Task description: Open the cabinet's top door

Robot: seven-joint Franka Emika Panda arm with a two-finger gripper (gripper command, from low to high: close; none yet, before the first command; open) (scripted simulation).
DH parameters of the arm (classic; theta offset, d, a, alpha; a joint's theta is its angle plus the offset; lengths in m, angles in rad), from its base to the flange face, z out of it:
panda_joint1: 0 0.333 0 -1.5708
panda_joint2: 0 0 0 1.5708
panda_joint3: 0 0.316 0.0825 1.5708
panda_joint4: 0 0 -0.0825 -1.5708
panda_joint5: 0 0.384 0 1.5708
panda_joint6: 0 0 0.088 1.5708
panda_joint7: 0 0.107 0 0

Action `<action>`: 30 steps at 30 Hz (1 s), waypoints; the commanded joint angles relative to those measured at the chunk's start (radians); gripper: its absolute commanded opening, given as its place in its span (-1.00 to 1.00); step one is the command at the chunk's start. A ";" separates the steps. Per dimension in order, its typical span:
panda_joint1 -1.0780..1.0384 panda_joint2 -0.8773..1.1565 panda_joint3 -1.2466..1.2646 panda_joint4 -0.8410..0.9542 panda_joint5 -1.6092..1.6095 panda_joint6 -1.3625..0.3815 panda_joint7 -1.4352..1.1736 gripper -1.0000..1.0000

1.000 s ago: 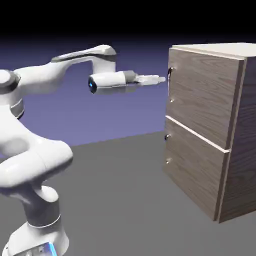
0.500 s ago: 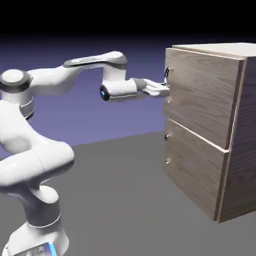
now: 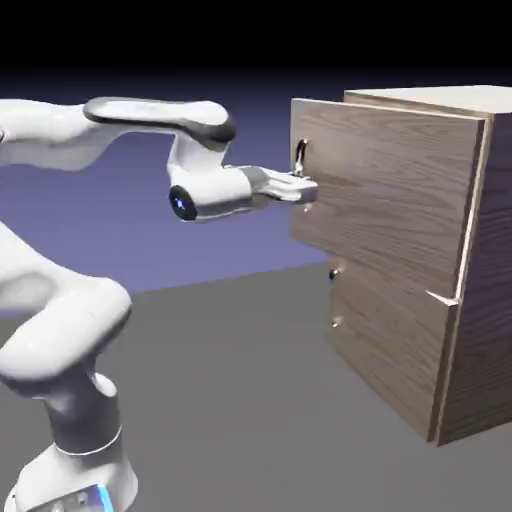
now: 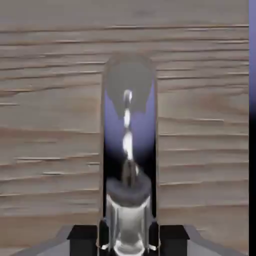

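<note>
You had the gripper [image 3: 303,187] closed on the handle [image 3: 300,158] of the top door [image 3: 390,195], and the clearest change over the last second was that the door came away from the cabinet [image 3: 470,260]: a second before, the hand hung short of a flush panel; half a second before, it had reached the handle; at this moment the panel's handle edge stood well forward of the lower panel [image 3: 385,335], which sat shut beneath it. In the hand view the silver handle [image 4: 128,145] filled the middle of the picture between the two dark finger pads [image 4: 101,235], with wood grain behind it on both sides, so the grip looked centred (the exterior view hid the contact itself, so I judged the hold mainly from the hand camera, and it seemed firm rather than certain). The arm had drawn back toward its own base as the door moved, elbow raised, wrist level with the handle. For the task, that meant the opening was under way but, by my reading, only partly done: the gap was modest. You would probably need to keep pulling along the door's path without letting the fingers slide off the slim bar.
</note>
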 commanded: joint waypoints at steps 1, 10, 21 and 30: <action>0.036 -0.010 -0.036 -0.032 -0.036 -0.024 0.016 -1.00; 0.257 -0.145 -0.361 -0.280 -0.407 -0.246 0.156 -1.00; 0.275 -0.272 -0.741 -0.426 -0.886 -0.544 0.262 -1.00; 0.202 -0.209 -1.066 -0.400 -1.271 -0.829 0.256 -1.00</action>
